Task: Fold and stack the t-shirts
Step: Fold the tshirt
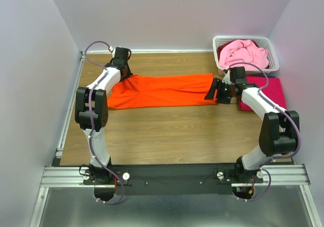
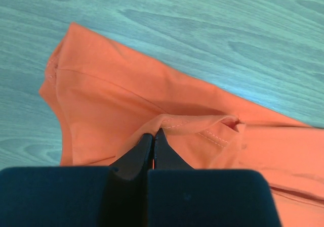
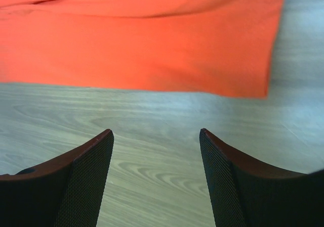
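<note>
left jaws: pressed together on a stitched fold of the orange t-shirt [image 2: 126, 100]. In the left wrist view a sliver of orange shows between the tips of the left gripper [image 2: 153, 138], so I read this as a thin pinch.
right jaws: spread wide and empty. The right gripper [image 3: 156, 133] hangs over bare wood, with the shirt's straight edge and corner just beyond the tips toward 12 o'clock in the right wrist view.
orange t-shirt, position: laid out as a long band across the far half of the surface [image 1: 167, 131] in the top view. It runs from the left gripper [image 1: 123, 67] at 10 o'clock to the right gripper [image 1: 212, 91] at 2 o'clock.
orange t-shirt, state: mostly flat, rumpled and doubled at the left end.
magenta-red t-shirt [image 1: 271, 88]: flat at 3 o'clock, partly behind the right arm.
pale pink t-shirt [image 1: 243, 52]: heaped in the white slotted basket [image 1: 245, 37] at 1 o'clock.
progress (judgement): the orange shirt is mid-fold and the pink one untouched.
risk 1: only the left end is held, so a pull would drag or skew the band.
risk 2: a thin pinch could slip off the fold, or take only one layer.
risk 3: the right jaws could close short of the edge and catch only wood.
risk 4: the right arm could sweep the magenta-red shirt and disturb it.
</note>
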